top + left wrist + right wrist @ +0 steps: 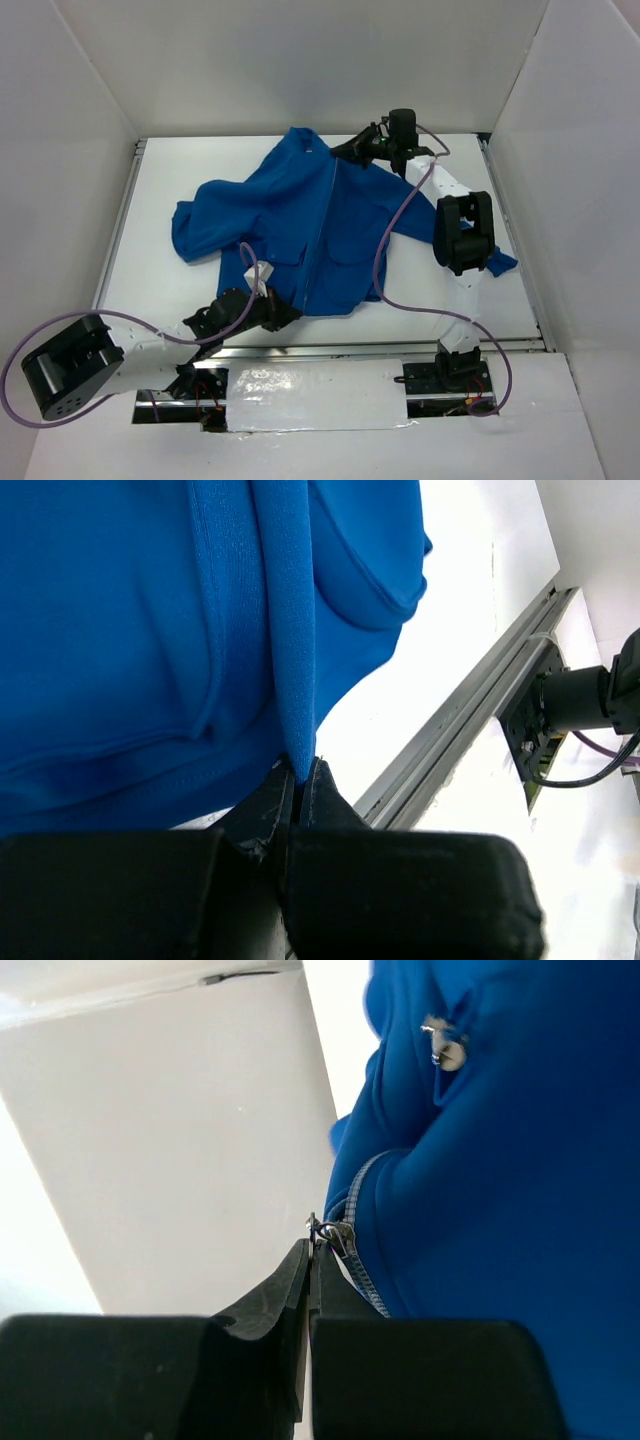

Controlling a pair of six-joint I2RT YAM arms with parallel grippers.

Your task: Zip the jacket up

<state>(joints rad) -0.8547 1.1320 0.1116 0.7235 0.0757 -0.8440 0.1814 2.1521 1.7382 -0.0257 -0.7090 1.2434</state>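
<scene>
1. The right gripper has its fingers pressed together, pinching the small metal pull at their tips.
2. The slider sits just beside those tips, and the zipper teeth curve away from it along a blue fold.
3. A small metal fitting shows higher on the fabric in the right wrist view; what it is cannot be told.
4. From above, the right gripper is at the far end of the jacket, just beside the collar.
5. The left gripper is closed tight on the jacket's bottom edge, where a vertical fold of blue fabric runs straight down between the fingers.
6. From above, the left gripper is at the near hem, at the lower end of the zipper line.
7. That line runs from hem to collar with the two front halves lying together.
8. The jacket lies flat and front-up on the white table, collar away from the arm bases.
9. A pocket lies on each side of the zipper line, the other one towards the right arm.
10. One sleeve is bunched out to the left; a blue tip shows past the right arm.
11. A metal rail runs along the table's near edge, close to the left gripper.
12. A purple cable loops across the jacket's right side.
</scene>
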